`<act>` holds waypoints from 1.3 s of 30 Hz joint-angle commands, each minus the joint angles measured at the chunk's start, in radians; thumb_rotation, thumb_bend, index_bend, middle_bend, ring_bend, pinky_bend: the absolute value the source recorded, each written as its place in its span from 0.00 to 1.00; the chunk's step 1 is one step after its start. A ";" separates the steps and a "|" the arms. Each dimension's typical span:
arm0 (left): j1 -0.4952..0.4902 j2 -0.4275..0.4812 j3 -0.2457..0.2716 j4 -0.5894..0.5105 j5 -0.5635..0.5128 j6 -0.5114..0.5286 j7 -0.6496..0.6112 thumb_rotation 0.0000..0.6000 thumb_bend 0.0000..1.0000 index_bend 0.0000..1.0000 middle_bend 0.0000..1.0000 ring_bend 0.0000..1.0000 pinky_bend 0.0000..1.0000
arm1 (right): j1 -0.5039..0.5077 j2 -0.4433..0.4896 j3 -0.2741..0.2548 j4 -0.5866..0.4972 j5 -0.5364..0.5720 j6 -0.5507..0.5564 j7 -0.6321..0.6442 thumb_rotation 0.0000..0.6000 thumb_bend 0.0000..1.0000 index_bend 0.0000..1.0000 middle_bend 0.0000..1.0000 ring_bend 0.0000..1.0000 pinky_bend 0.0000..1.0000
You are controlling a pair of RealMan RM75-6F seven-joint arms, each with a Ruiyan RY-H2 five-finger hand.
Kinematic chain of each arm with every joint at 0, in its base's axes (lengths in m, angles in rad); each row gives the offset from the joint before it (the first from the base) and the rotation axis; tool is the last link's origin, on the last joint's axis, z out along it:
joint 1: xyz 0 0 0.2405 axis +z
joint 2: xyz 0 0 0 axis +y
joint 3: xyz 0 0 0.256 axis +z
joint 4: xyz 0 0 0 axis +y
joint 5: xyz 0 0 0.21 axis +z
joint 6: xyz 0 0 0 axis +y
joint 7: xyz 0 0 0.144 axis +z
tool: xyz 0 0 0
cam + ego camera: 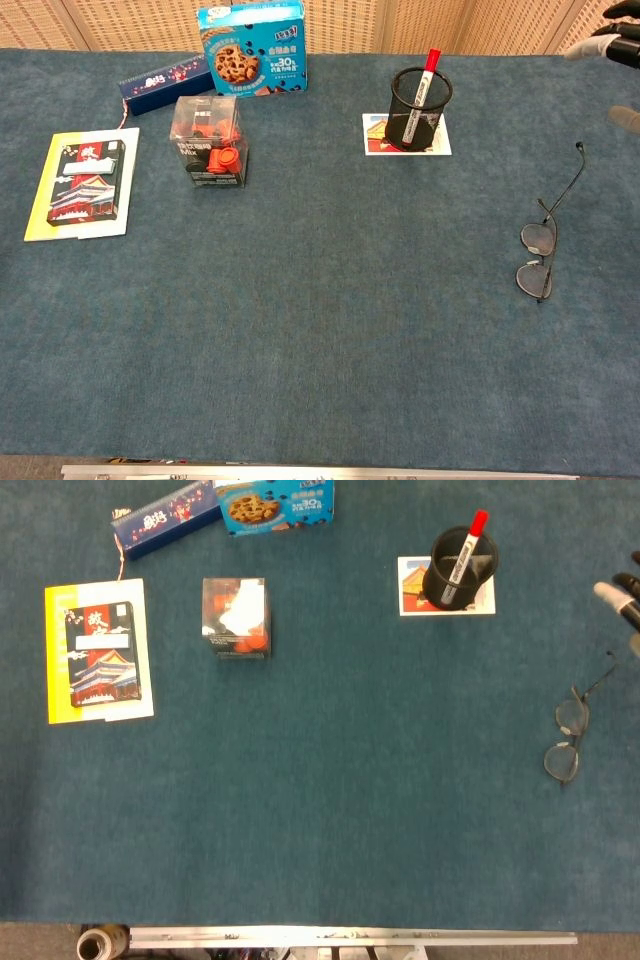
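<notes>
- Wire-framed glasses (567, 738) lie flat on the blue counter (380, 810) near its right edge, one temple arm stretched out, nothing touching them.
- Right robot hand (626, 600) shows only as fingertips at the frame's right edge, above the glasses and apart from them; fingers look spread and hold nothing.
- Left robot hand is out of sight in both views.
- Black mesh pen cup (462, 567) with a red-capped marker (466, 546) stands on a card (412, 598), farther left.
- Clear box of orange parts (236, 617), cookie box (276, 502) and a book (98, 652) sit well apart, far left.
</notes>
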 commanded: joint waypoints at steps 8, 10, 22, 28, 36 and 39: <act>0.004 0.000 0.002 0.000 0.005 0.008 -0.003 1.00 0.52 0.52 0.53 0.50 0.63 | -0.010 -0.080 0.015 0.180 0.039 -0.003 0.102 1.00 0.23 0.24 0.29 0.14 0.29; 0.004 -0.001 0.003 0.000 0.004 0.007 -0.003 1.00 0.52 0.52 0.53 0.50 0.63 | -0.011 -0.101 0.013 0.220 0.046 -0.012 0.130 1.00 0.23 0.24 0.29 0.14 0.29; 0.007 0.000 0.004 -0.002 0.007 0.012 -0.004 1.00 0.52 0.52 0.53 0.50 0.63 | -0.009 -0.206 0.001 0.376 0.054 -0.017 0.250 1.00 0.17 0.24 0.29 0.14 0.29; 0.006 0.003 0.001 -0.003 0.007 0.013 -0.009 1.00 0.52 0.52 0.53 0.50 0.63 | -0.011 -0.252 0.001 0.438 0.057 0.002 0.302 1.00 0.11 0.24 0.29 0.14 0.29; 0.004 0.005 -0.002 -0.004 0.004 0.009 -0.008 1.00 0.52 0.52 0.53 0.50 0.63 | -0.016 -0.296 0.003 0.509 0.066 0.026 0.356 1.00 0.11 0.24 0.30 0.14 0.29; 0.004 0.004 -0.001 -0.003 0.004 0.010 -0.007 1.00 0.52 0.52 0.53 0.50 0.63 | -0.018 -0.312 0.003 0.531 0.069 0.034 0.376 1.00 0.11 0.24 0.30 0.14 0.29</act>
